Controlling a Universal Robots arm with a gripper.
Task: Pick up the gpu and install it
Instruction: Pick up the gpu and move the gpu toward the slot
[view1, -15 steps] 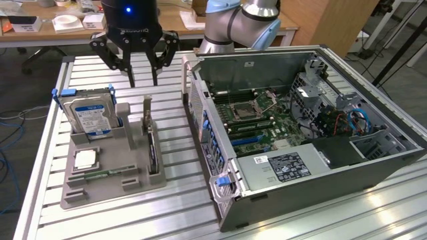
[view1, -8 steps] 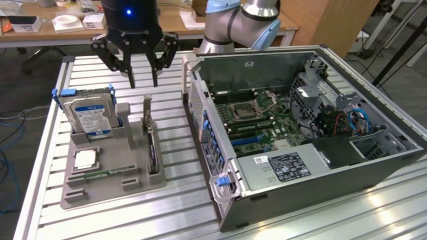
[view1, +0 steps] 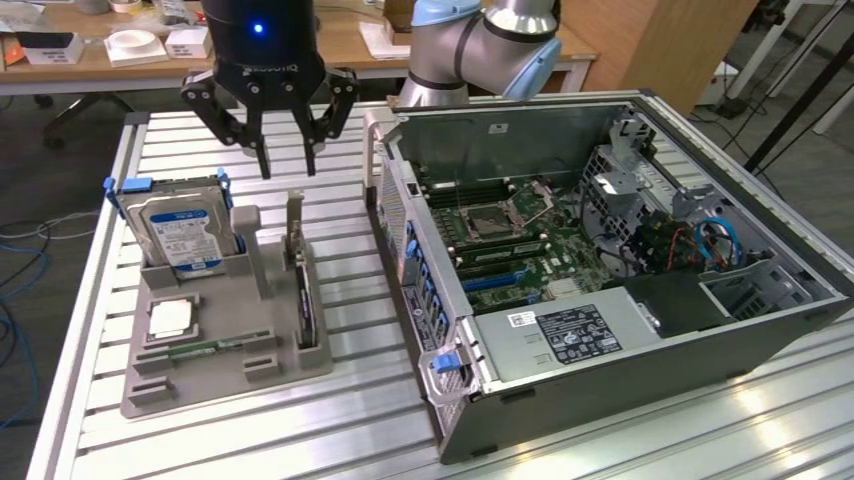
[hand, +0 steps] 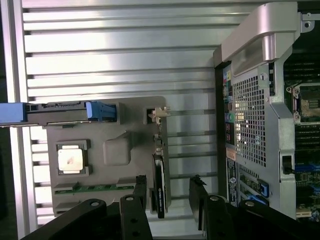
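While it hangs above the slatted worktop (view1: 334, 440), the end effector (view1: 286, 165) has its two fingers apart and nothing between them. Seen from the exterior view, the gpu (view1: 304, 295) stands on its long edge in a slot of the grey holder tray (view1: 260, 300), below the fingertips and clear of them, with its silver bracket (view1: 294, 215) rising at the end nearest the end effector. To one side of the end effector a blue-labelled hard drive (view1: 187, 235) leans upright in the same tray. On the other side stands an open computer case (view1: 667, 370), its motherboard exposed.

Looking down from the wrist view, the end effector (hand: 170, 192) sits over the tray (hand: 120, 150), and the gpu (hand: 159, 180) shows edge-on beneath the gap between the fingers (hand: 141, 192). It lies closer to the finger on the hard drive's side. Neither finger touches the card. The hard drive (hand: 60, 112) lies beyond that finger, and a processor (hand: 70, 160) and a green memory stick (hand: 95, 188) rest in tray pockets nearby. The case (hand: 250, 115) stands past the opposite finger, on the worktop (hand: 125, 50).
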